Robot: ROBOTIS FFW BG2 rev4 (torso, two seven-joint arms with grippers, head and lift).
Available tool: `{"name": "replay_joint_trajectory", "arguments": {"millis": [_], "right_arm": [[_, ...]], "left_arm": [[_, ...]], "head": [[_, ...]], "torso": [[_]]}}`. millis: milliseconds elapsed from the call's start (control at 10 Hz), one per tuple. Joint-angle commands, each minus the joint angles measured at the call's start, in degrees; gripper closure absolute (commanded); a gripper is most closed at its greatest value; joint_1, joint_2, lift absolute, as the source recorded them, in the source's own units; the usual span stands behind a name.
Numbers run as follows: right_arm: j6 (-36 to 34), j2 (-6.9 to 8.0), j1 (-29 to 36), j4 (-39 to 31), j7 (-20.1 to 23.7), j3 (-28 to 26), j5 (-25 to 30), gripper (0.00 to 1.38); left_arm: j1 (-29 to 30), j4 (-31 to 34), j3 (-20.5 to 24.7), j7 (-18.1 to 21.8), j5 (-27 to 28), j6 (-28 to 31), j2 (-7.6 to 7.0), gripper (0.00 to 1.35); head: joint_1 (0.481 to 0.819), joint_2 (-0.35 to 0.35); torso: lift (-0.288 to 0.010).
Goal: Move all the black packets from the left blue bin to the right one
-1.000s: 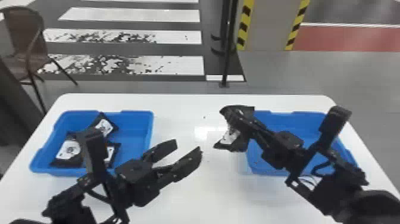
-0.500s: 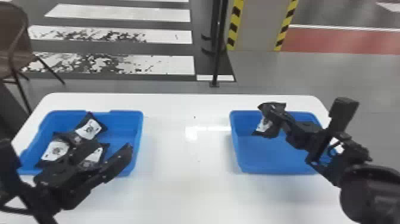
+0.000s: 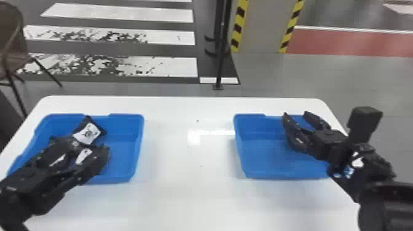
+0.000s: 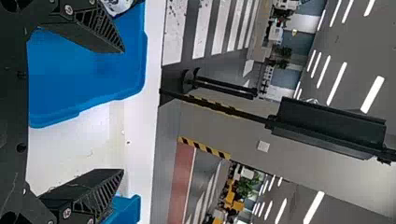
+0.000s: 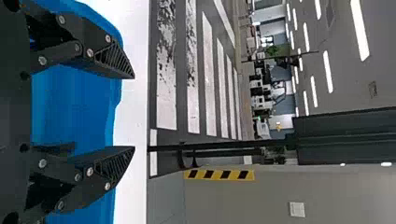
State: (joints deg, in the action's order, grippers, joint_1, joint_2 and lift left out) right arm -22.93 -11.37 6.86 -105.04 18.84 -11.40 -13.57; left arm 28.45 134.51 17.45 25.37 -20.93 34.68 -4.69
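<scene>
In the head view my left gripper [image 3: 80, 147] is open high over the left blue bin [image 3: 126, 153]. One black packet [image 3: 87, 133] with a white label lies beyond its fingers; white patches of other packets [image 3: 83, 156] show between and under them. My right gripper [image 3: 295, 114] stands open over the right blue bin [image 3: 256, 158]. A dark shape with a white sliver sits just under its fingers, likely a packet [image 3: 298, 142], mostly hidden. The left wrist view has the left gripper [image 4: 123, 111] spread wide near a packet [image 4: 117, 5]. In the right wrist view, the right gripper [image 5: 134, 113] has nothing between its fingertips.
Both bins stand on a white table [image 3: 184, 172], with a wide stretch of tabletop between them. Beyond the table are a brown chair [image 3: 15, 46] at the left and a black post [image 3: 222, 46] near the middle.
My right gripper went right from the middle of the table to over the right bin and let go of its packet. My left gripper moved left, over the packets in the left bin.
</scene>
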Motion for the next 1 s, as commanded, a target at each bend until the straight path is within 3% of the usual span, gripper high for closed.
{"name": "replay_joint_trajectory", "arguments": {"millis": [0, 200, 400, 600, 900], "right_arm": [[1.6, 0.73, 7.5, -10.1, 0.1, 0.4, 0.0, 0.20], [2.0, 1.70, 16.3, -22.2, 0.2, 2.9, -0.7, 0.24], [2.0, 1.79, 20.7, -27.9, 1.1, 6.8, -2.7, 0.24], [2.0, 1.79, 23.2, -30.2, 1.7, 9.8, -5.6, 0.24], [1.7, 1.88, 24.4, -30.3, 2.5, 12.1, -7.3, 0.24]], "left_arm": [[-0.9, 0.0, 0.8, -0.2, 2.3, 1.6, 0.03, 0.13], [-3.3, -0.4, 2.5, -1.1, 7.9, 8.5, -0.05, 0.14], [-5.7, -1.3, 3.2, -2.6, 12.9, 11.7, -0.32, 0.14], [-10.9, -6.3, 2.5, -3.9, 15.9, 14.3, -0.85, 0.14], [-18.9, -12.1, 0.1, -5.7, 18.2, 24.8, -2.43, 0.14]], "head": [[0.695, -0.072], [0.695, -0.024], [0.695, 0.101], [0.695, 0.188], [0.695, 0.283]], "torso": [[-0.140], [-0.140], [-0.140], [-0.140], [-0.140]]}}
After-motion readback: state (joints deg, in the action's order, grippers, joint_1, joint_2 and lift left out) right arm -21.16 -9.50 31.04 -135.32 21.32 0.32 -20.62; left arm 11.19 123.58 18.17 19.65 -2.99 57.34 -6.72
